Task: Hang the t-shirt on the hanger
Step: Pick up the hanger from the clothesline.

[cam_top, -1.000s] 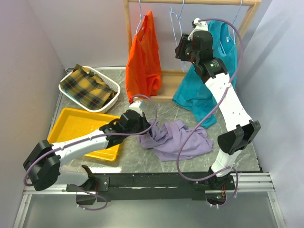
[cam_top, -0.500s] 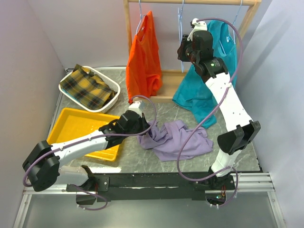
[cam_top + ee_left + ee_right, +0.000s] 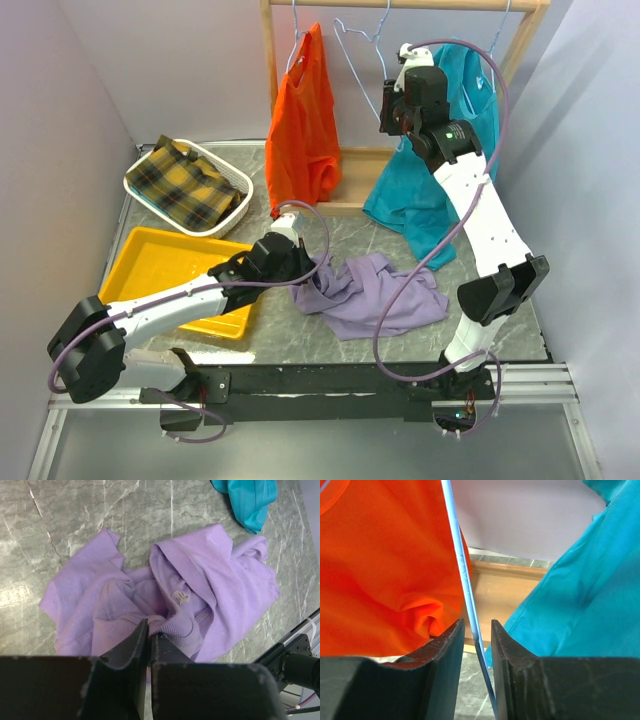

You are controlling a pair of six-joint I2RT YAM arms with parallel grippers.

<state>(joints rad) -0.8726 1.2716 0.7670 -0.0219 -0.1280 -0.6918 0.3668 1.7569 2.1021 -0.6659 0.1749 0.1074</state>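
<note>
Near edge of the counter (image 3: 345,235), about midway along: the t-shirt (image 3: 210,575) lies crumpled there, and the left fingers (image 3: 125,652) are pinched tight on its ribbed collar. Up over the far edge, the right fingers (image 3: 445,670) stand narrowly apart with the hanger (image 3: 462,575) wire running down through the gap. Gripped or just threaded, I cannot tell. The hanger hangs tilted from the wooden rail (image 3: 450,4), between the orange garment (image 3: 300,120) and the teal t-shirt (image 3: 425,195).
</note>
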